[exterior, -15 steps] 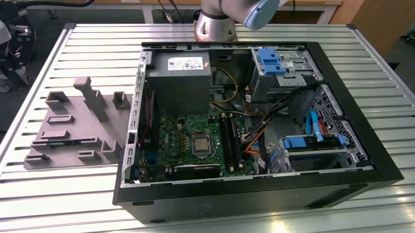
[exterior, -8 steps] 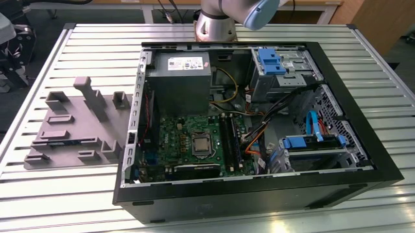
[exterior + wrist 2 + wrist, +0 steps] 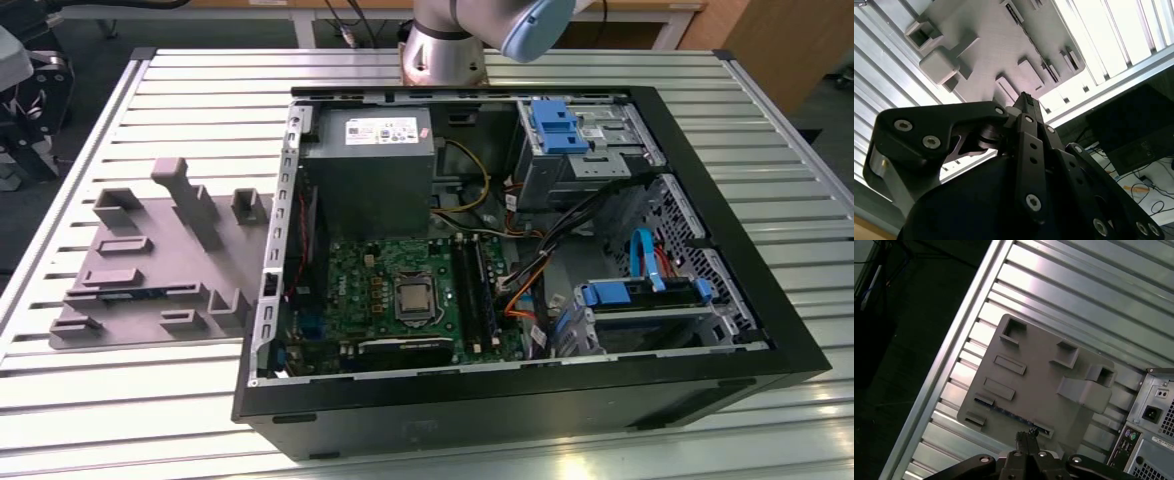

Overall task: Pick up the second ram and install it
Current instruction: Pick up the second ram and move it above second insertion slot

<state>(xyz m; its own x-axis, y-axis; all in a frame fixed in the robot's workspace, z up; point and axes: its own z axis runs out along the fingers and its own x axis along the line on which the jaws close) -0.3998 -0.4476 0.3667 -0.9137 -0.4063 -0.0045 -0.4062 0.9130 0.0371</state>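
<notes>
Item, nearest: black computer case [image 3: 534,400], side open, on the slatted metal table [image 3: 134,400]. Inside it: green motherboard [image 3: 360,280], then the grey power supply [image 3: 374,165] behind.

Item, to the exterior view's left of the case: grey holder plate [image 3: 147,240], lying flat. The second ram [image 3: 134,294] rests in a long slot along the plate's near edge, seen as a thin dark-blue strip.

Item, above that plate: gripper [image 3: 1026,436], fingertips pressed together with nothing between them, well clear of the ram's slot and not touching it.

Item, farthest: arm base [image 3: 447,40] at the table's back edge.
</notes>
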